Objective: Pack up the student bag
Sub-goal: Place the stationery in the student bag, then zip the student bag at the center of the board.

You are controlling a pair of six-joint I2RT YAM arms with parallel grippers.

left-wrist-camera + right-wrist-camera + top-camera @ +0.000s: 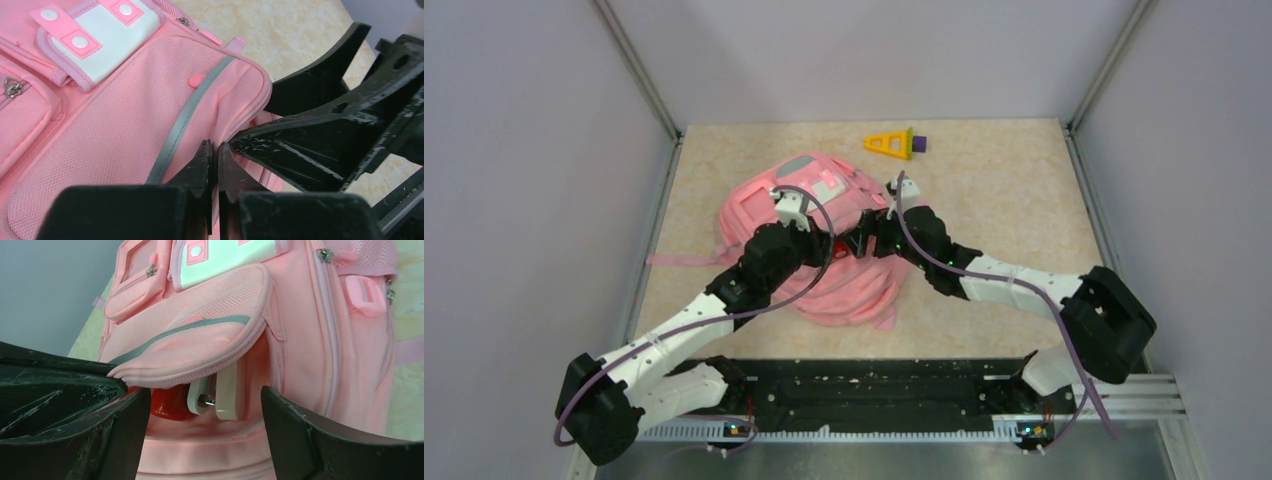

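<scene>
The left arm [684,325] is reaching forward over the large pink fabric backpack [829,295] lying mid-way on the beige table [1009,190], the left gripper [215,150] sitting shut at its mesh pocket [140,125] edge, while the right arm [1004,280] is angling inward, the right gripper [205,391] gaping open before that pocket's mouth.

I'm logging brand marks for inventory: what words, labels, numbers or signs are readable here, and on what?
No readable text anywhere.
The large pink fabric backpack shows no lettering; its white patch with pink snap tabs is blank.
The yellow and purple plastic toy is too small to tell.
</scene>
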